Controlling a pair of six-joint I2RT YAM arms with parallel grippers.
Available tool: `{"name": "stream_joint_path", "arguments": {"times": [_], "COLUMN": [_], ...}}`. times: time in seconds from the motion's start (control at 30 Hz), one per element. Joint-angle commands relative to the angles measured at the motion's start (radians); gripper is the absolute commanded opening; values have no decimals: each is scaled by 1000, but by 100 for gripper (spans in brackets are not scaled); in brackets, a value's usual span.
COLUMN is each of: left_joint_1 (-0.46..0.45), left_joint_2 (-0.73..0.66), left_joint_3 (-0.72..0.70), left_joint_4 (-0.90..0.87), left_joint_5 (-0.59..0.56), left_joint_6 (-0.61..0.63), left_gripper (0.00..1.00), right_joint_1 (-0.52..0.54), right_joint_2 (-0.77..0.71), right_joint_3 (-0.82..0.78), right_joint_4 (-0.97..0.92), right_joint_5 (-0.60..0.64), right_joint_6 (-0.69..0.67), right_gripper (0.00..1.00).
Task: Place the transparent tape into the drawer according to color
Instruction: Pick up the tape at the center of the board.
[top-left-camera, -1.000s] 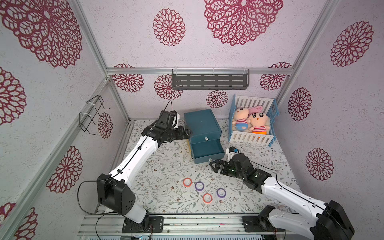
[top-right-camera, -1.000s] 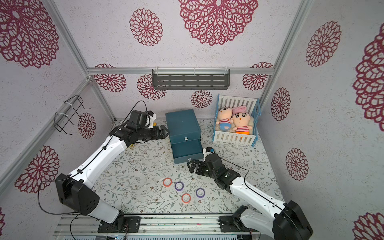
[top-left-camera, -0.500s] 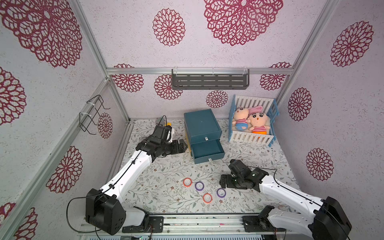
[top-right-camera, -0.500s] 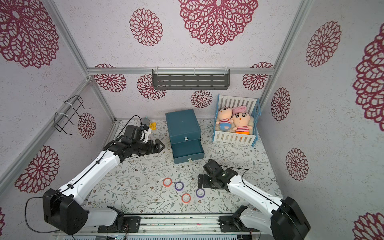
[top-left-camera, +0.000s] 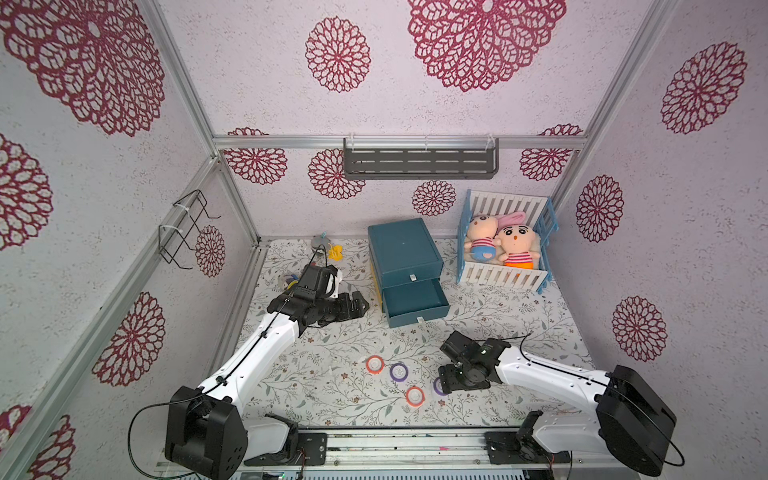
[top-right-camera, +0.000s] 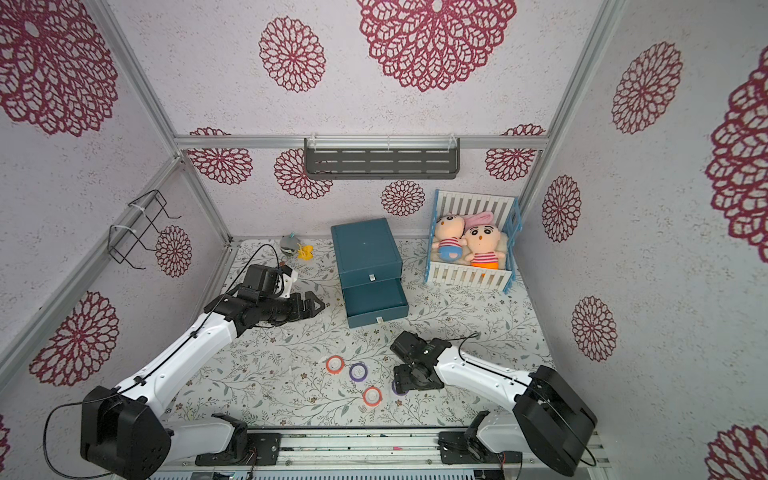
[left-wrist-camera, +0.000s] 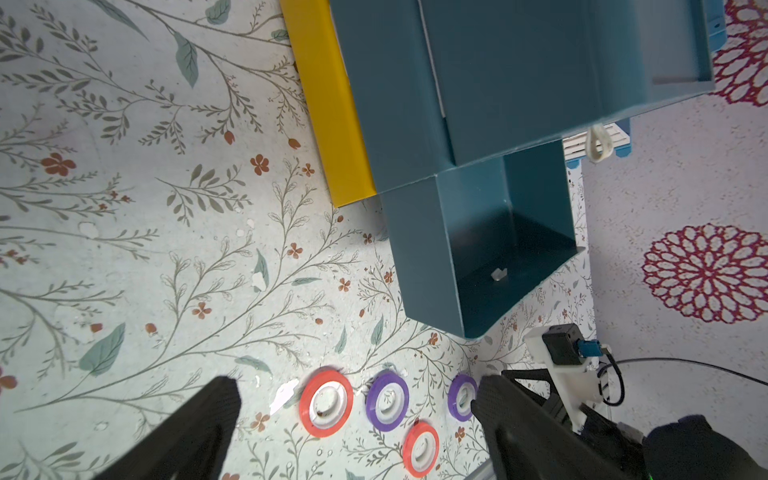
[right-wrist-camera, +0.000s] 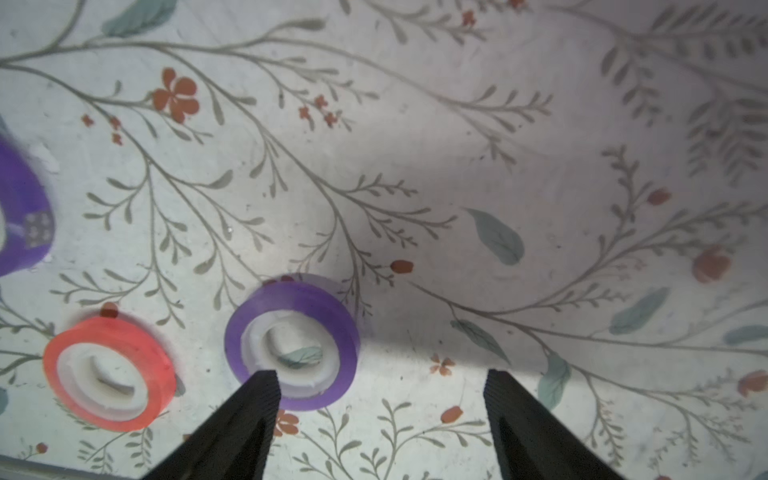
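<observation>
Two red-orange rings and two purple rings of transparent tape lie flat on the floral mat near the front. In both top views they are a red one (top-left-camera: 374, 365) (top-right-camera: 334, 364), a purple one (top-left-camera: 398, 371), a red one (top-left-camera: 414, 395) and a purple one (top-left-camera: 436, 386) half hidden by my right gripper (top-left-camera: 451, 382). That gripper is open, with one fingertip (right-wrist-camera: 262, 384) over the purple ring's (right-wrist-camera: 291, 297) near rim. My left gripper (top-left-camera: 362, 305) hangs open left of the teal cabinet (top-left-camera: 405, 249). The cabinet's lower drawer (top-left-camera: 415, 301) is pulled out and looks empty.
A blue-and-white crib (top-left-camera: 505, 276) with two dolls stands right of the cabinet. A small yellow toy (top-left-camera: 335, 252) and a grey one lie at the back wall. A wire rack (top-left-camera: 183, 230) hangs on the left wall and a grey shelf (top-left-camera: 419, 164) on the back wall.
My right gripper moved from the drawer front toward the front and came down over the right-hand purple ring, its jaws narrowing slightly. My left arm drew back from the cabinet, leftward and forward.
</observation>
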Motion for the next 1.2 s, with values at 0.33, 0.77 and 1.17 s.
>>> {"name": "stream_joint_path", "arguments": {"times": [0.33,0.77,1.17], "left_joint_1": [28,40,46], "left_joint_2": [-30,-22,-17], "left_joint_3": [-19,-18,-18], "left_joint_4": [37,32,31], "left_joint_5": [28,35,44], "left_joint_6": [5,14,24], "left_gripper": [97,97,97], "right_joint_1": [40,64,74], "right_joint_2": [64,96,157], "right_joint_3": [67,52,40], "right_joint_4": [-10,22,36], "right_joint_5": [86,56,31], "right_joint_6": [6,15,-3], "right_gripper": [69,54,40]}}
